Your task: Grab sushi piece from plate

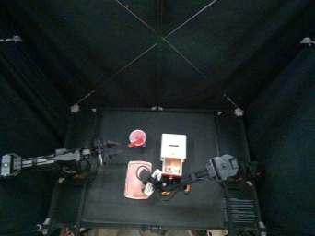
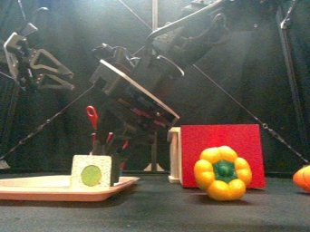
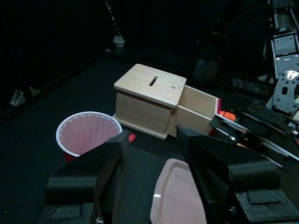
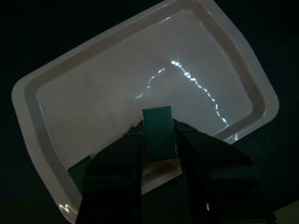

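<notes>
The sushi piece (image 2: pixel 91 171), a white block with a green centre, sits on the pink plate (image 2: pixel 36 188) at the front left. My right gripper (image 2: pixel 103 149) reaches across and comes down on it with black fingers. In the right wrist view the jaws (image 4: pixel 159 131) are closed against a dark piece (image 4: pixel 158 118) between them, over the plate (image 4: pixel 105 79). The top view shows the plate (image 1: pixel 133 175) with the right gripper (image 1: pixel 155 180) at its edge. My left gripper (image 3: pixel 160 140) is open and empty, hanging left of the red cup (image 1: pixel 136 139).
A wooden box (image 3: pixel 163 101) with a slot stands behind the plate, next to the red cup (image 3: pixel 90 136). A yellow bell pepper (image 2: pixel 222 172), a red panel (image 2: pixel 230 145) and an orange thing (image 2: pixel 303 178) stand at the front right.
</notes>
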